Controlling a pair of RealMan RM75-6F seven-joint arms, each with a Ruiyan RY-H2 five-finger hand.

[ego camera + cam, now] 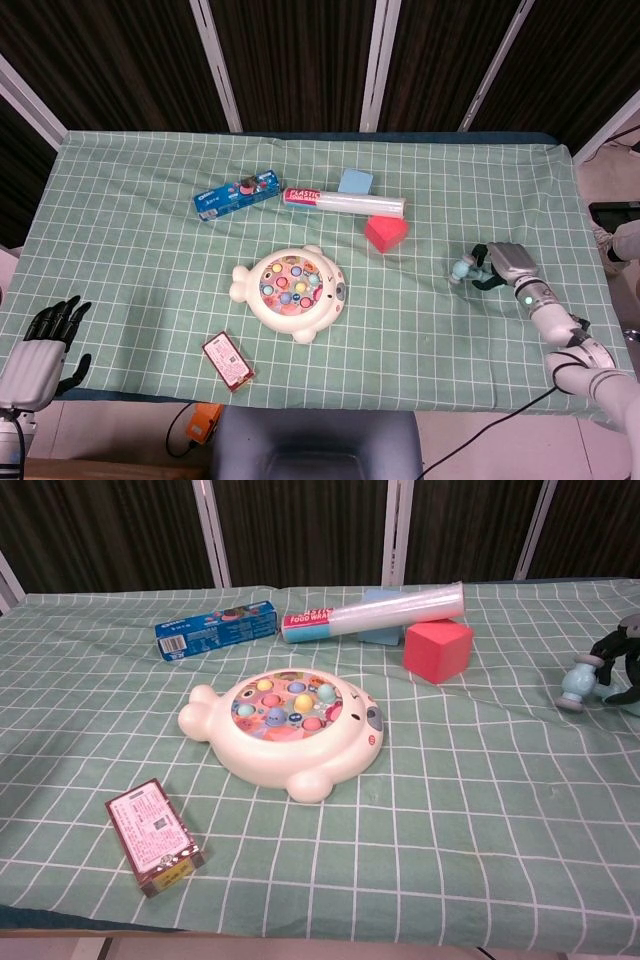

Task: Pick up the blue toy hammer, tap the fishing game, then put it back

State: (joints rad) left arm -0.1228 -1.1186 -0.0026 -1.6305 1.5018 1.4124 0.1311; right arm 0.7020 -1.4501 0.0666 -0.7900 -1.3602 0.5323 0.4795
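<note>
The blue toy hammer shows its pale blue head (462,270) near the table's right edge, its handle hidden inside my right hand (505,264). In the chest view the hammer head (577,687) rests on the cloth, and the right hand (624,664) grips the handle at the frame's edge. The white fish-shaped fishing game (292,290) (285,723) lies mid-table, well left of the hammer. My left hand (42,343) hangs off the table's front left corner with fingers spread, holding nothing.
At the back lie a blue Oreo cookie box (236,194) (216,629), a plastic wrap roll (345,202) (375,610), a light blue block (355,181) and a red block (385,233) (437,649). A small red box (228,361) (155,836) sits near the front edge.
</note>
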